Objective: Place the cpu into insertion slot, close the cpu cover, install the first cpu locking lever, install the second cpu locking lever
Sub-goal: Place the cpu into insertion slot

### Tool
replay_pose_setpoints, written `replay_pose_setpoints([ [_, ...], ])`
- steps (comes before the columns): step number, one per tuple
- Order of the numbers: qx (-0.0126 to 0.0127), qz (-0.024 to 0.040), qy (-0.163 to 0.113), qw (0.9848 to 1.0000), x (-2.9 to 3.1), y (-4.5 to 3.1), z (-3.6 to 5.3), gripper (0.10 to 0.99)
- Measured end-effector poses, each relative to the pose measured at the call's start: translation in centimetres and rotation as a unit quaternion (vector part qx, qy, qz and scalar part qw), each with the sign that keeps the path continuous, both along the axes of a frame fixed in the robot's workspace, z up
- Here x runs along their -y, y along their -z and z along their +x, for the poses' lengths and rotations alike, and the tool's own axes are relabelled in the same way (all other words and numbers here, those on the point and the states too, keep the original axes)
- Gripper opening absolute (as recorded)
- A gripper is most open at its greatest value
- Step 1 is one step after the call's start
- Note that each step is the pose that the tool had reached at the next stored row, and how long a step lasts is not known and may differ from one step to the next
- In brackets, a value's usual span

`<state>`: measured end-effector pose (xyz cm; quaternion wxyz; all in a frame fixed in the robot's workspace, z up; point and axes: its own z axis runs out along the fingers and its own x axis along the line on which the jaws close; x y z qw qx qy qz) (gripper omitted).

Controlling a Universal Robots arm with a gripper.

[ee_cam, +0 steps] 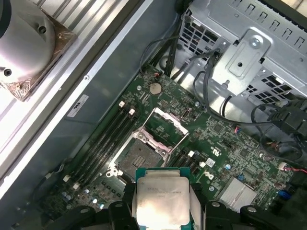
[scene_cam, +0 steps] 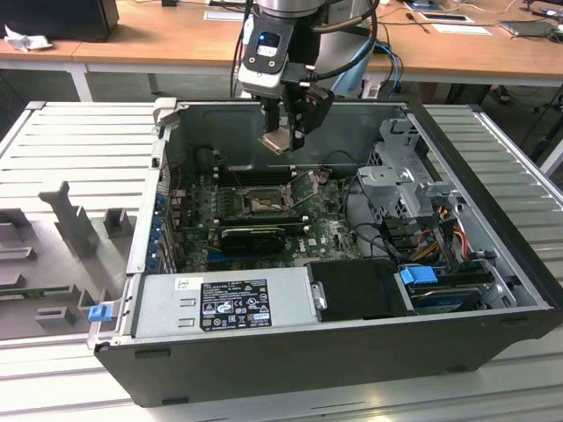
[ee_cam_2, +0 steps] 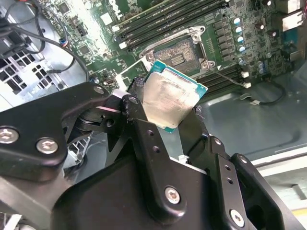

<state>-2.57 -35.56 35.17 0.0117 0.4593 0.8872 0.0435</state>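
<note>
My gripper (scene_cam: 283,139) hangs inside the open computer case, shut on the cpu (scene_cam: 276,141), a flat silver-grey square chip with a green rim. In both wrist views the cpu (ee_cam_2: 171,98) (ee_cam: 160,201) sits pinched by its edges between the black fingers (ee_cam_2: 132,105). It is tilted and held in the air, apart from the board. The insertion slot (ee_cam: 138,157) (scene_cam: 262,203) lies open on the green motherboard below it. The cpu cover (ee_cam: 164,125), a silvery frame with a square window, is swung up beside the slot.
Memory slots (ee_cam: 106,139) run beside the socket. A metal drive cage (scene_cam: 400,171) with cables stands at the exterior view's right. A grey power supply (scene_cam: 224,303) fills the case's near side. A grey fixture tray (scene_cam: 53,255) lies outside the case, at the exterior view's left.
</note>
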Motion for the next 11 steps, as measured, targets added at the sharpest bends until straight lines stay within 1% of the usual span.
replay_pose_setpoints([
  [2, 0.0, -0.0001, 0.019, 0.9998, 0.0, 0.03, 0.0, 0.529],
  [4, 0.0, -0.0001, 0.031, 0.9995, 0.0, 0.06, 0.0, 0.529],
  [9, 0.0, -0.0001, 0.055, 0.9985, 0.0, 0.1, 0.0, 0.529],
  [11, -0.0001, -0.0001, 0.059, 0.9982, 0.0, 0.1, 0.0, 0.529],
])
